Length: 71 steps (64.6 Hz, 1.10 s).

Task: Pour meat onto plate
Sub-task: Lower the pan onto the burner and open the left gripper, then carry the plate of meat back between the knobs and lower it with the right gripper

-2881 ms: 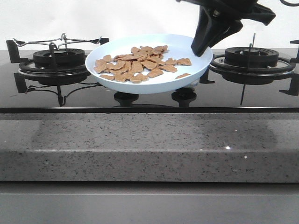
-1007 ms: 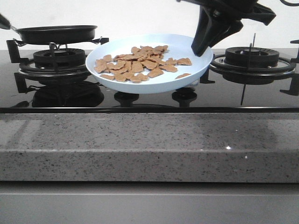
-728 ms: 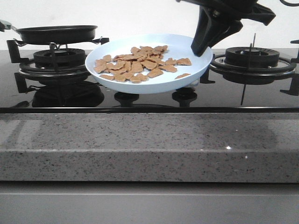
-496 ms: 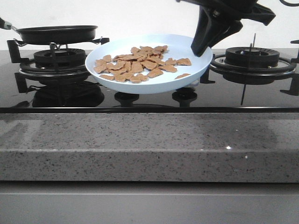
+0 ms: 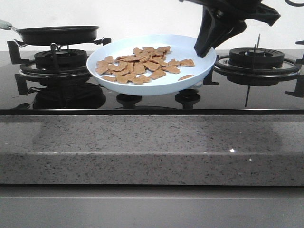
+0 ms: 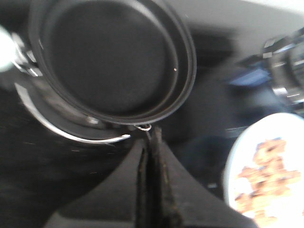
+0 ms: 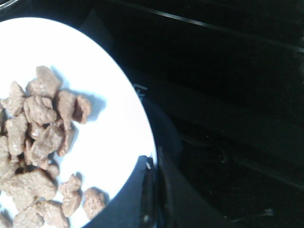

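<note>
Plate (image 5: pixel 156 83) (meat (image 5: pixel 142 64) aboard) near-level

Open counter strip (image 5: pixel 152 142) in front, plate (image 5: pixel 190 78) mid-stove, frying pan (image 5: pixel 57 34) over left burner (image 5: pixel 59 59)

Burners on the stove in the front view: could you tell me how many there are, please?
2: one burner at the left under the pan, one burner at the right beside the plate. The plate may hide more.
</note>
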Available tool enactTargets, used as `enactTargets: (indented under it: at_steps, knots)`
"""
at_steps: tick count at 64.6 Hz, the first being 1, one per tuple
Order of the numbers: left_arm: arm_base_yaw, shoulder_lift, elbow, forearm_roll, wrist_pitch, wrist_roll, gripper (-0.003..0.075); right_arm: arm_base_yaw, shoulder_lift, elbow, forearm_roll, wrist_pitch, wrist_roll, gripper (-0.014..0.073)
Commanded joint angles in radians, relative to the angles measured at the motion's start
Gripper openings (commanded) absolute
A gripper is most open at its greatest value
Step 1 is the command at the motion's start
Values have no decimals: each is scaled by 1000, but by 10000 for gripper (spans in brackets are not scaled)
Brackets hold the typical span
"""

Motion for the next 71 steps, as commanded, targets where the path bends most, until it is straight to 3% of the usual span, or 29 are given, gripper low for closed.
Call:
enactTargets:
  at_steps: [1,18,29,51,71]
  knots:
    - [-73,-136,16,132,-127,-86,-20,-2,-54,-28,18,-50,-9,-60]
    - [-291,-401,299,493,-369,-269,-20,-2,-54,-28,18,-50,-9,-60]
    - [-379,-575,509,580,-496,-304,-20,-2,-54,-28,18,-50,-9,-60]
    - [-391,-974,898,646,-619,-321,-20,-2,-54,-28,18,-50,-9,-60]
    - [-391,-1187,1014,656,-632,-321,-20,-2,-54,-28,18,-52,-9,-60]
